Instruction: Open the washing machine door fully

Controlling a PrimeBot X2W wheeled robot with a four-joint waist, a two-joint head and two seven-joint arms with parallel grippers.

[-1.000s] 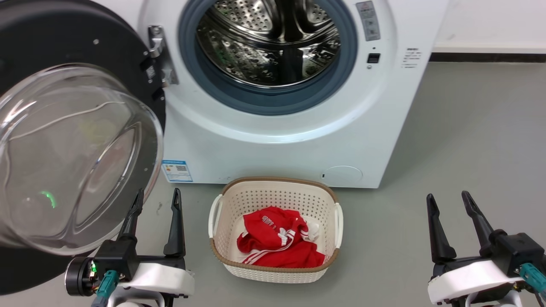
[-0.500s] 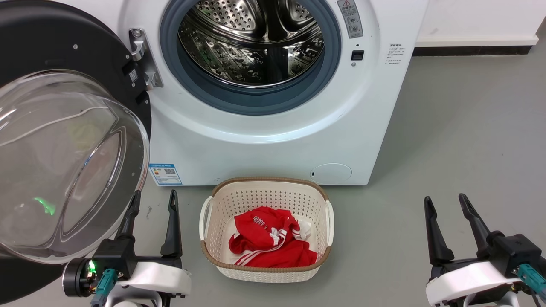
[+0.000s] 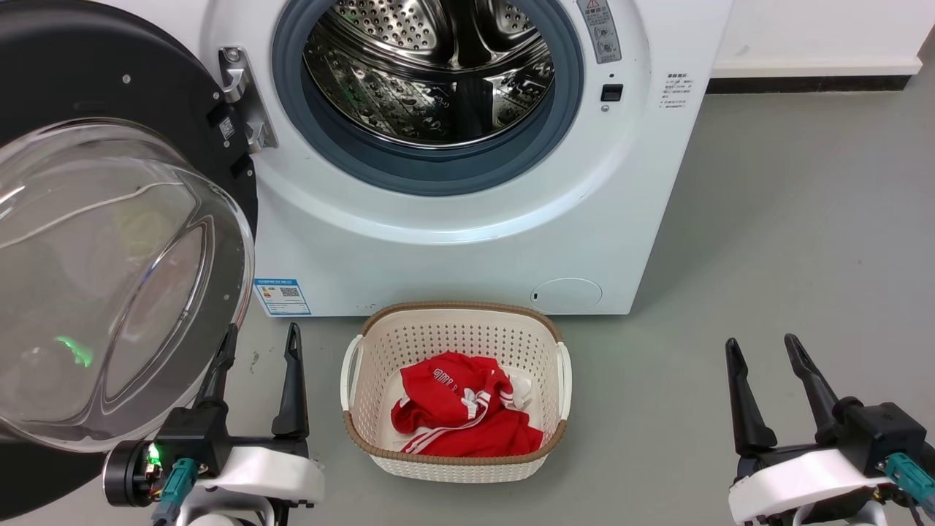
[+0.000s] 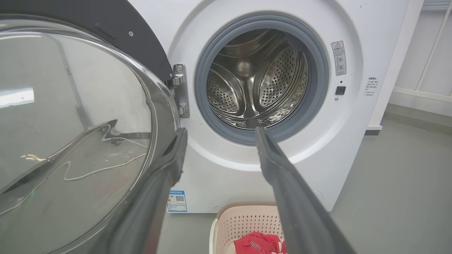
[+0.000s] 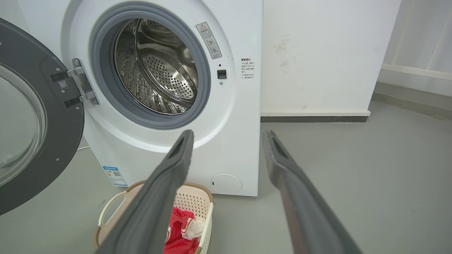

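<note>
The white washing machine [image 3: 467, 241] faces me with its steel drum [image 3: 431, 66] exposed inside a grey gasket. The washing machine door [image 3: 109, 277] hangs swung out to the left on its metal hinge [image 3: 245, 98], black rim and bulging clear glass turned toward me; the same door [image 4: 70, 141] shows in the left wrist view and again [image 5: 31, 130] in the right wrist view. My left gripper [image 3: 261, 340] is open, low beside the glass bowl's lower right edge, holding nothing. My right gripper [image 3: 761, 352] is open at the lower right, far from the machine.
A cream perforated basket [image 3: 456, 329] with a red garment [image 3: 467, 416] stands on the grey floor in front of the machine, between my two grippers. A white wall with a dark skirting strip [image 3: 803, 84] runs behind on the right. Bare floor [image 3: 789, 234] lies to the right.
The whole head picture shifted between one second ago and half a second ago, so the camera moved. Since then the left gripper has shifted very slightly left. The door and basket stay put.
</note>
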